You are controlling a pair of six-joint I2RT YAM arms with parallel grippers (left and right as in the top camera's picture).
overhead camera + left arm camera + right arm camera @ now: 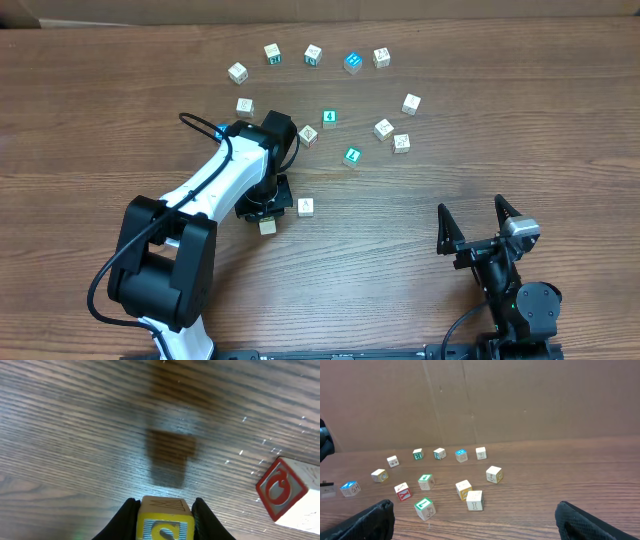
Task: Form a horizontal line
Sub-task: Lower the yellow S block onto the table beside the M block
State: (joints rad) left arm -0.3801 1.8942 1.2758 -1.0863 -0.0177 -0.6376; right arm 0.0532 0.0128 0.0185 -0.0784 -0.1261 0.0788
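Currently left gripper (pixel 165 504) pinches the yellow cube (pixel 166 525), jaws narrowly parted, just beside the red-marked cube (pixel 287 492) on the worktop (pixel 400 280), right gripper (pixel 473 210) wide open, empty; a skewed release or a nudge of that neighbour would likely leave them misaligned.

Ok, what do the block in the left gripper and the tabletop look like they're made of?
The block, in the left gripper: likely wood; its top face shows dark criss-cross lines on pale wood, the front is painted glossy yellow. The tabletop: brown wood-grain pattern with a soft sheen, possibly laminate rather than solid wood; the pictures can't settle it.
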